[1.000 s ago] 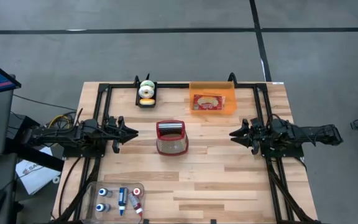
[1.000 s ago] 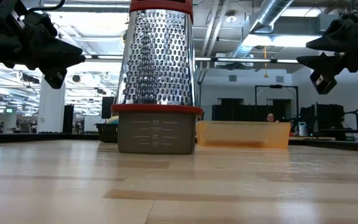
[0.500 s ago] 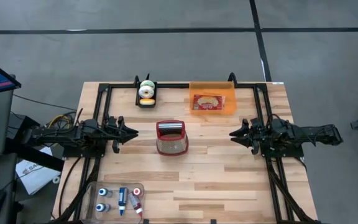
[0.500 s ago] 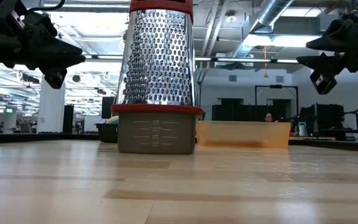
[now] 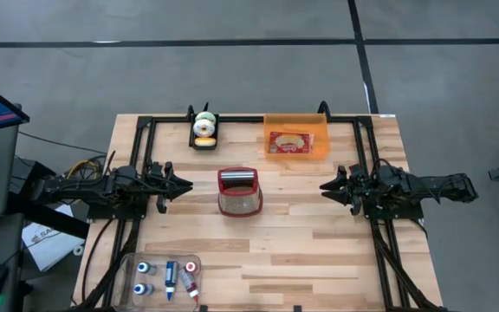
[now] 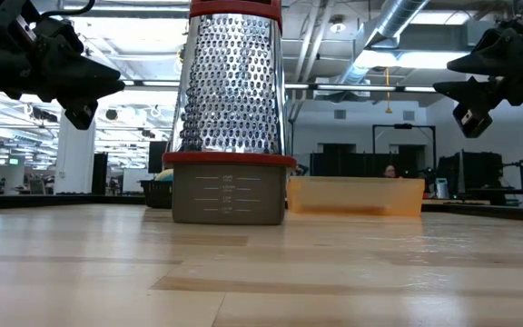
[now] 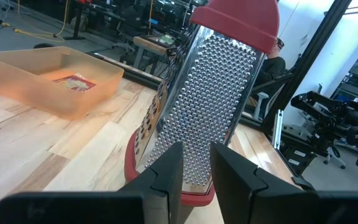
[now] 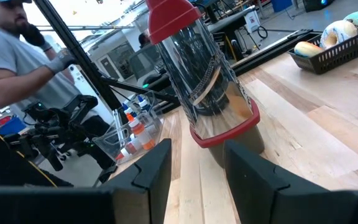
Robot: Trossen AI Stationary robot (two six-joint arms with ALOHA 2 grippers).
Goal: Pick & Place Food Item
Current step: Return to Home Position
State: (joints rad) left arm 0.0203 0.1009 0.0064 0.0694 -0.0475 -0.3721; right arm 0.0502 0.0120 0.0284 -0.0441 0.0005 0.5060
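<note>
Two claws hover empty above tabletop point(image 5: 319, 251): left claw point(image 5: 184, 184) slightly parted, right claw point(image 5: 326, 185) wider, grater point(image 5: 239, 191) upright between them. Donuts point(image 5: 204, 127) lie in black bin point(image 5: 204, 146), far side.

Red-capped perforated silver grater point(image 5: 239, 192), translucent orange tub point(image 5: 319, 144), black bin point(image 5: 204, 146), pale wood table point(image 5: 319, 251).

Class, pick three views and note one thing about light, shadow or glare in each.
High view: even light, the grater casts hardly any shadow on the table. Low view: bright ceiling lights backlight the left gripper and right gripper into silhouettes. Left wrist view: the grater's steel face glints.
</note>
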